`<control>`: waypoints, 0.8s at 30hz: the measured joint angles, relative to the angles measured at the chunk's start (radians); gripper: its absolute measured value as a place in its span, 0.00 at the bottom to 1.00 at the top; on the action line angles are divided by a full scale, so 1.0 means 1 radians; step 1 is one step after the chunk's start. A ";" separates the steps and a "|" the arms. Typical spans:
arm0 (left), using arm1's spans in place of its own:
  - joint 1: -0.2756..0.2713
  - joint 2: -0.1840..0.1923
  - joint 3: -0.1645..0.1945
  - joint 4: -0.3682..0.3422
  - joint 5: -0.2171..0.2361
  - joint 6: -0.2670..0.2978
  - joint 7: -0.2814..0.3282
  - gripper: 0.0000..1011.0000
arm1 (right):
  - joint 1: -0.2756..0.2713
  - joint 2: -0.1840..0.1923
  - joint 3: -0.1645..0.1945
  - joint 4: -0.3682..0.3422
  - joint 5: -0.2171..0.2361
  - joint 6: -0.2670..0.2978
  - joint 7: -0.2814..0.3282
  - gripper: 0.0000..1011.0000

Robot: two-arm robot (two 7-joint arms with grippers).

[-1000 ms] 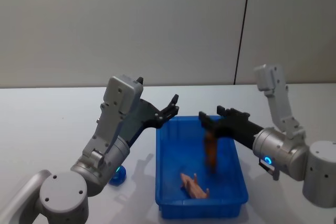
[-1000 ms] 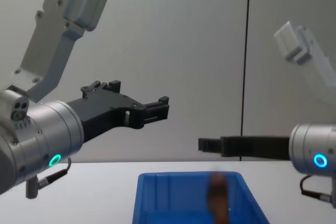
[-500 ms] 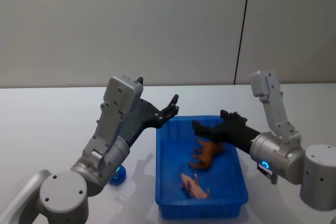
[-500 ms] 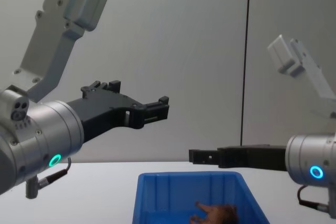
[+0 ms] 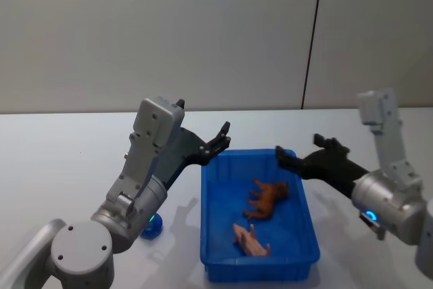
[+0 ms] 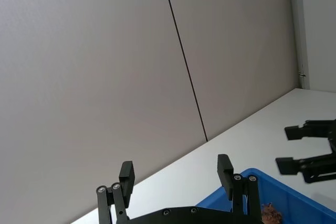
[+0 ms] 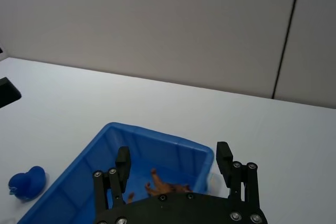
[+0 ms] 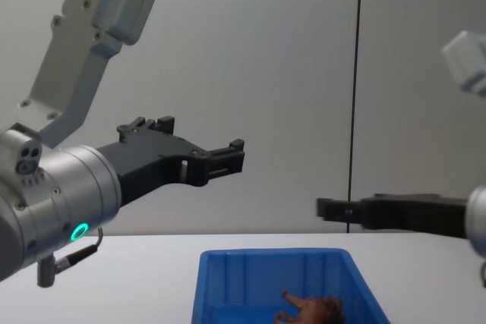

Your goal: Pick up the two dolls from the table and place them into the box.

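Observation:
The brown doll (image 5: 266, 197) lies inside the blue box (image 5: 257, 269), near its middle; it also shows as the brown doll (image 8: 311, 310) and the brown doll (image 7: 165, 188). The round blue doll (image 5: 152, 225) sits on the white table (image 5: 61, 167) left of the box, partly behind my left arm, and appears as the blue doll (image 7: 26, 182). My right gripper (image 5: 301, 156) hovers open and empty over the box's far right corner. My left gripper (image 5: 220, 141) is held open and empty above the far left corner.
A small pinkish toy (image 5: 250, 240) lies in the box near its front wall. A grey wall with a dark vertical seam (image 5: 311, 45) stands behind the table. Bare tabletop stretches left and right of the box.
The brown doll dropped from my right gripper and now lies in the box. The right gripper drew back to the right, off the box's middle. The left arm stayed still.

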 joint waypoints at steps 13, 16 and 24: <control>0.000 0.000 0.000 0.000 0.000 0.000 0.000 0.99 | -0.082 0.076 0.052 -0.088 0.044 -0.010 -0.061 0.99; 0.000 0.000 0.000 0.000 0.000 0.000 0.000 0.99 | -0.096 0.090 0.060 -0.100 0.049 -0.011 -0.069 0.99; 0.000 0.000 0.000 0.000 0.002 0.003 0.000 0.99 | -0.120 0.111 0.074 -0.122 0.057 -0.012 -0.083 0.99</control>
